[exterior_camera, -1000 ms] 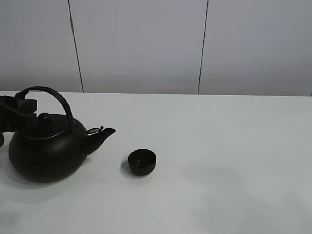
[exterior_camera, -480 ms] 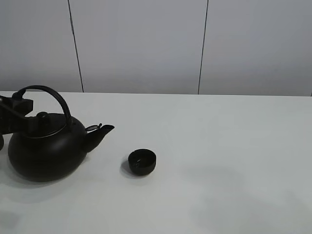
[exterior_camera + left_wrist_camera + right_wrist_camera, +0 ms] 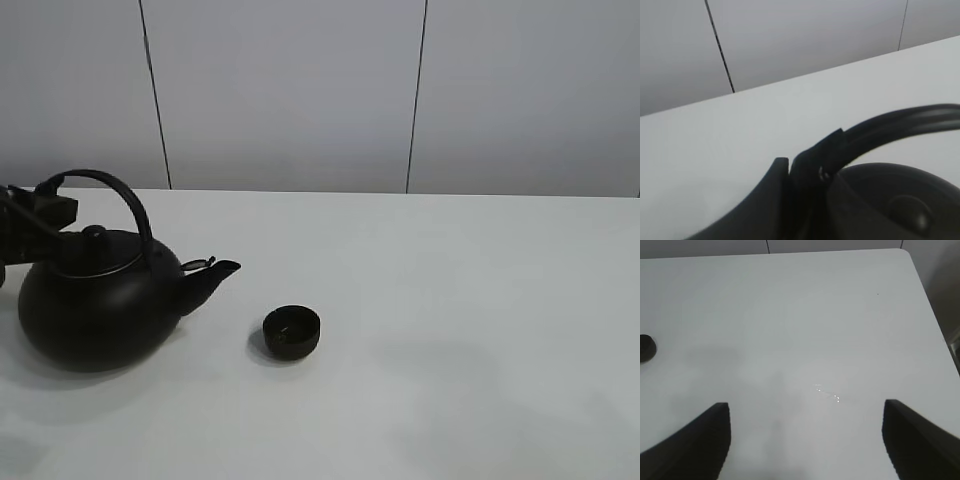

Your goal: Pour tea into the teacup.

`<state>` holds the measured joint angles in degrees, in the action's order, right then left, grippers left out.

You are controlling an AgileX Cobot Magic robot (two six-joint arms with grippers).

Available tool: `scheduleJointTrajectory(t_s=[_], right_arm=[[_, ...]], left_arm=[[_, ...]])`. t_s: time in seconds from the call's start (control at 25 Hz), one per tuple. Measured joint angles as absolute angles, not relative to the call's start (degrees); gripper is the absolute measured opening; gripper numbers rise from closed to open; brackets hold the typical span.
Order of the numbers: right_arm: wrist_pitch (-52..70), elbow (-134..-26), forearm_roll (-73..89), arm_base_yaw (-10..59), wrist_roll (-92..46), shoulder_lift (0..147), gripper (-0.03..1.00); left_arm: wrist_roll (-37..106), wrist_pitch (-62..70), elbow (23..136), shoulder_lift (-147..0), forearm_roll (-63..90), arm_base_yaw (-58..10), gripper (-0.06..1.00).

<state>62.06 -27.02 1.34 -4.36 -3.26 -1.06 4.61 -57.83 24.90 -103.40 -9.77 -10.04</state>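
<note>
The left pincer (image 3: 801,167) is clamping the arched handle (image 3: 122,196) of the big round black kettle (image 3: 100,315), probably heavy; the right pincer (image 3: 806,412) is hanging open. The small round black teacup (image 3: 291,331) is standing on the white bench (image 3: 460,300) nearby.

A white table (image 3: 450,300) stands before a pale grey panelled wall (image 3: 290,90) with dark vertical seams.

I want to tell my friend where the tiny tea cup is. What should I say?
Look at the big white table. On its left side is a large round black kettle; just past its spout stands the teacup. It is small, low and has no handle.
</note>
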Motion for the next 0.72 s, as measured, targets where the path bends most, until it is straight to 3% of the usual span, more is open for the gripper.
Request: scheduleJointTrajectory(t_s=[0.72], right_arm=[[62.11, -27.02, 1.34, -4.36, -3.26, -1.06, 0.57]], left_arm=[[4.56, -46.90, 33.78, -100.71, -12.77, -15.86, 0.11]])
